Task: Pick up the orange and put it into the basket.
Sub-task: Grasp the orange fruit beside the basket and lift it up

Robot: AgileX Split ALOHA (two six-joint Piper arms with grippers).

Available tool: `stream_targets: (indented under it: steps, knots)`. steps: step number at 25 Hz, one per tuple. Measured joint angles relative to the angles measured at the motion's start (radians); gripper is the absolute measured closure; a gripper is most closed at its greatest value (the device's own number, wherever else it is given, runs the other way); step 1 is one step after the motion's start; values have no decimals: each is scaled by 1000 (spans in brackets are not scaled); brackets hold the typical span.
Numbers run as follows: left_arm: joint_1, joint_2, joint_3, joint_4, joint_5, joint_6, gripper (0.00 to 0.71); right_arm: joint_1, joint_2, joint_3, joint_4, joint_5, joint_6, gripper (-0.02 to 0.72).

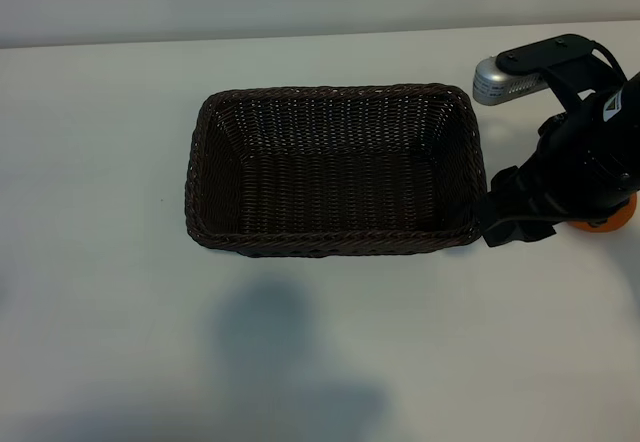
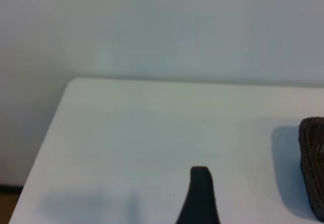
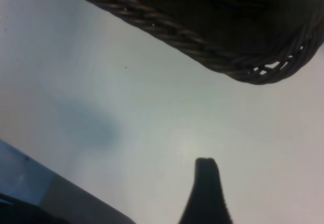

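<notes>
We judge the step in hand to be the pick-up: the orange (image 1: pixel 606 224) still lies on the white desk (image 1: pixel 100 212), just off the basket (image 1: pixel 330 170) at its 3 o'clock side, and the basket holds nothing. The right arm hangs over the fruit, so only a thin orange sliver shows beneath the black wrist.

To do this well, we would centre the right claw (image 3: pixel 205 193) over the fruit before clenching, since a round, dimpled skin can roll out of an off-centre pinch. We would then lift clear of the braided rim before carrying toward 9 o'clock, and let go low over the basket floor.

The right claw stands released, but we see only one dark finger in its wrist view, with bare desk and the basket's corner beyond it; the orange does not appear there. Whether the fingers straddle the fruit, we cannot tell. The left claw (image 2: pixel 200 198) is also released, holding nothing. It is out of the exterior view, and its own camera shows one fingertip, the desk and a basket edge.
</notes>
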Motion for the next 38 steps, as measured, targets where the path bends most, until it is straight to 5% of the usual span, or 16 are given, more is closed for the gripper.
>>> stream_targets:
  steps: [14, 19, 23, 29, 38]
  knots:
    - [-2, -349, 474, -172, -49, 135, 115, 0, 0, 0, 0, -11, -19, 179]
    - [-71, -381, 620, -128, -56, 144, 116, 0, 0, 0, 0, -11, -19, 179]
    - [-115, -414, 683, -51, -57, 113, 116, 0, 0, 0, 0, -11, -19, 179]
    - [-119, -428, 770, -35, -62, 77, 116, 0, 0, 0, 0, -8, -19, 179]
    - [-171, -428, 772, -26, -75, 54, 116, 0, 0, 0, 0, -12, -18, 179]
